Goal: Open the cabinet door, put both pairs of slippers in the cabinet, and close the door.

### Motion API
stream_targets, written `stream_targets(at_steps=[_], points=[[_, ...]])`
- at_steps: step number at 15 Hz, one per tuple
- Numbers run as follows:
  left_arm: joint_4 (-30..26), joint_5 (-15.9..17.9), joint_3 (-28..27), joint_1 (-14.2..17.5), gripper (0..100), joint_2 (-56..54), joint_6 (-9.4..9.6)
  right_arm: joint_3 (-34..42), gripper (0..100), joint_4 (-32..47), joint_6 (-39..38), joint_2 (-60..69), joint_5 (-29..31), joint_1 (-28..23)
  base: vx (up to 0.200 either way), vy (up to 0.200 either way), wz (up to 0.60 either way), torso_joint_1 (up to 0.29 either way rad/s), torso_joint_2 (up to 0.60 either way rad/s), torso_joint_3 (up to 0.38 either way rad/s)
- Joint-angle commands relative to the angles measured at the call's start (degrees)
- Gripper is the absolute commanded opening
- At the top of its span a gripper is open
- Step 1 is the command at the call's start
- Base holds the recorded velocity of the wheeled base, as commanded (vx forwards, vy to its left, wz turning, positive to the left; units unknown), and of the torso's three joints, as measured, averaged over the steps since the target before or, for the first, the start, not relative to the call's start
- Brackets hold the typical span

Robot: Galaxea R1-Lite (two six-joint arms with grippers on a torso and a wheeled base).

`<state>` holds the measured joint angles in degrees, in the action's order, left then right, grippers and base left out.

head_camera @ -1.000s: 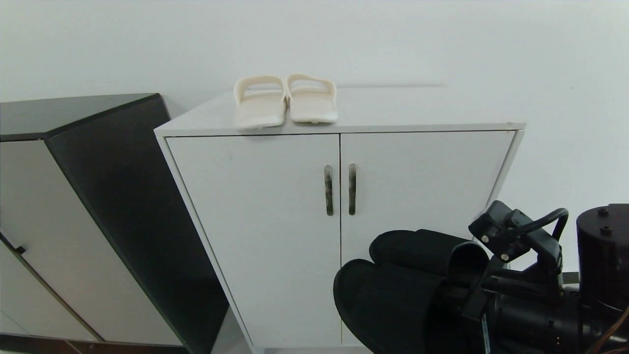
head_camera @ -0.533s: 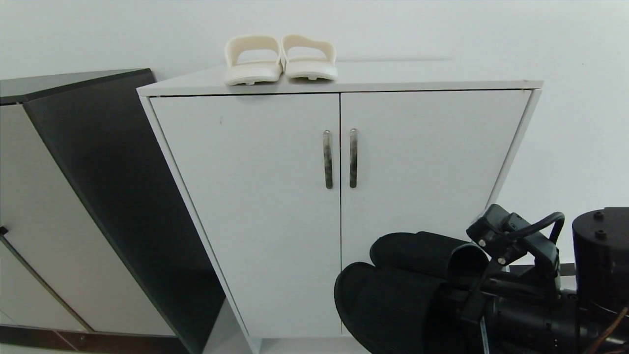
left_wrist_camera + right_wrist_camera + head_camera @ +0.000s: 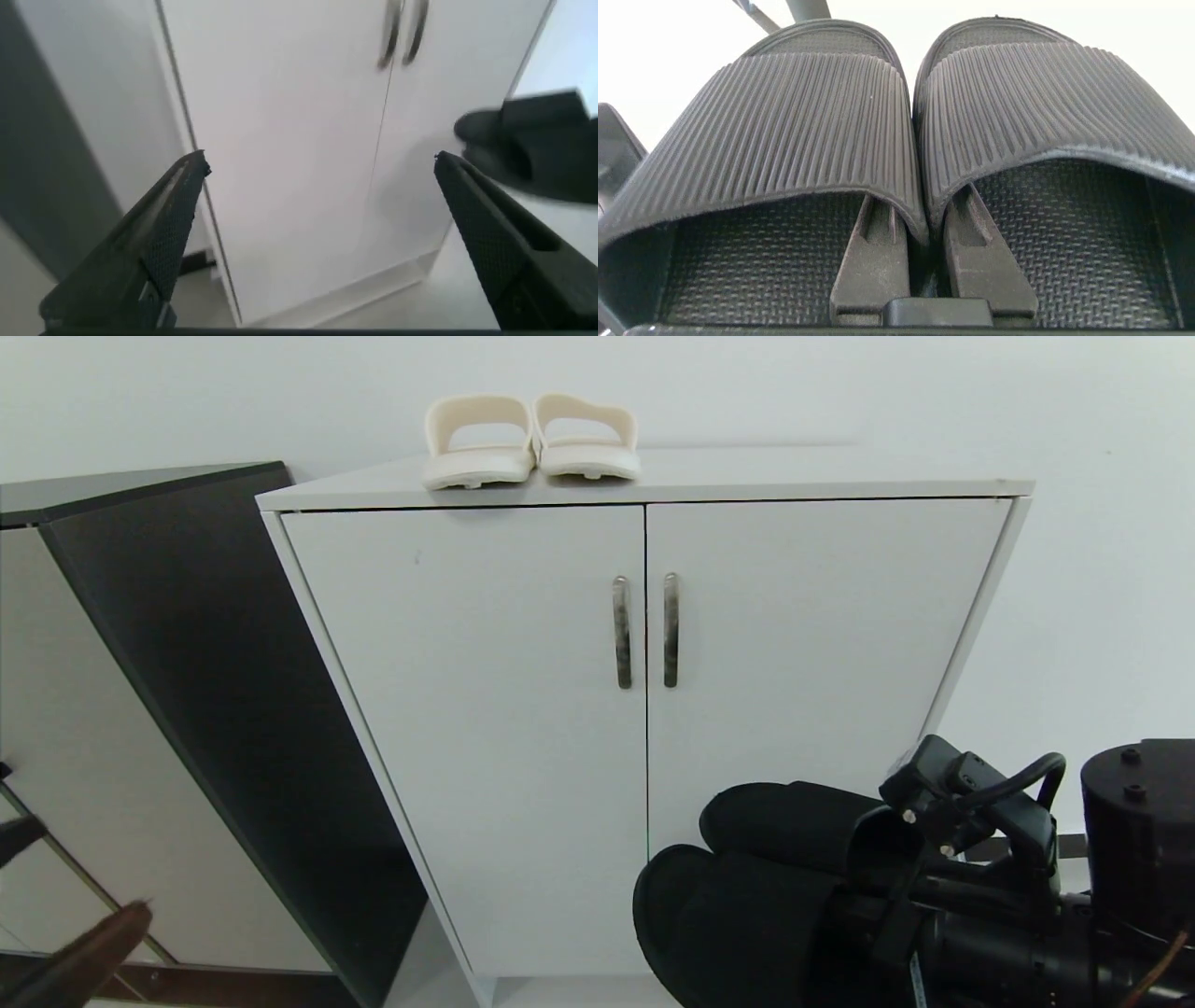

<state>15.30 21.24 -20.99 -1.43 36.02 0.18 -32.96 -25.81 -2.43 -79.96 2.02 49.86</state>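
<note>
Both doors of the white two-door cabinet [image 3: 485, 728] are shut, so nothing has gone in yet. The pair of cream open-toe slippers [image 3: 532, 439] sits on its top, right at the front edge. The pair of black ribbed-strap slippers [image 3: 775, 868] hangs low in front of the right-hand door, carried by my right gripper [image 3: 923, 252]. One finger runs under each strap, and the two inner strap walls are pinched between them. My left gripper [image 3: 320, 163] is spread wide and empty, facing the lower part of the left door.

My worry is the door swing. The black pair hangs close to the right door, so pulling the right metal handle [image 3: 670, 631] could bring the panel into the load. The left metal handle [image 3: 622, 633] looks like the safer choice. The pinch catches only soft strap edges, so a knock or a quick wrist turn could let one slipper slide free. A hard tug on the cabinet might also shake the cream pair off the edge.

I cannot see the inside of the cabinet or its shelves. The black soles are cut off at the bottom of the head view. A blurred brownish shape [image 3: 84, 957] in the lower left corner is a finger of my left gripper. In the right wrist view the straps cover the fingertips.
</note>
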Motion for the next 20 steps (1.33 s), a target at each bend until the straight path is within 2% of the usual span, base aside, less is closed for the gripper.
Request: stream_targets(at_steps=[1,5,6,7,8,9,10,12,13,16,18,19,20], points=[[5.97,1.18,-6.25,-7.27,100,15.13,-0.27,0.97,0,-1.26,0.14,-0.11,0.0,0.24,0.0,0.0,0.0,0.0,0.0,0.0],[6.23,-0.14,-13.81,-18.96,100,25.68,-0.89,1.59,0,-2.67,0.67,-0.99,0.09,0.24,0.0,0.0,0.0,0.0,0.0,0.0],[6.23,-1.46,-15.92,-21.86,100,28.14,-0.97,1.59,0,-2.67,0.93,-0.99,0.0,0.24,0.0,0.0,0.0,0.0,0.0,0.0],[6.23,-1.46,-15.92,-21.86,100,28.14,-0.97,1.59,0,-2.67,0.93,-0.99,0.0,0.24,0.0,0.0,0.0,0.0,0.0,0.0],[10.01,-4.19,-19.26,-27.31,100,33.23,-1.06,1.5,0,-2.84,0.93,-1.34,-0.09,0.24,0.0,0.0,0.0,0.0,0.0,0.0],[11.86,-4.54,-19.79,-28.81,100,34.82,-1.24,1.5,0,-2.84,0.84,-1.34,-0.09,0.33,0.0,0.0,0.0,0.0,0.0,0.0],[16.52,-6.12,-21.99,-33.11,100,39.83,-2.73,1.59,0,-2.84,0.84,-1.34,-0.09,0.24,0.0,0.0,0.0,0.0,0.0,0.0],[18.8,-7.53,-25.33,-36.19,100,44.84,-3.26,1.59,0,-2.76,0.84,-1.43,-0.09,0.24,0.0,0.0,0.0,0.0,0.0,0.0],[19.07,-8.23,-29.72,-39.0,100,48.0,-3.26,1.59,0,-2.84,0.84,-1.52,0.0,0.24,0.0,0.0,0.0,0.0,0.0,0.0],[18.45,-8.23,-35.35,-41.2,100,52.48,-3.43,1.67,0,-2.84,0.76,-1.87,0.0,0.15,0.0,0.0,0.0,0.0,0.0,0.0],[18.36,-5.68,-35.96,-41.11,100,53.27,-3.87,1.67,0,-2.84,0.76,-2.22,0.0,0.15,0.0,0.0,0.0,0.0,0.0,0.0],[18.1,-0.93,-36.49,-40.06,100,53.45,-6.77,1.67,0,-2.84,0.76,-2.57,0.0,0.15,0.0,0.0,0.0,0.0,0.0,0.0],[17.04,2.32,-37.54,-39.27,100,53.45,-9.24,1.67,0,-2.84,0.76,-2.57,0.0,0.15,0.0,0.0,0.0,0.0,0.0,0.0]])
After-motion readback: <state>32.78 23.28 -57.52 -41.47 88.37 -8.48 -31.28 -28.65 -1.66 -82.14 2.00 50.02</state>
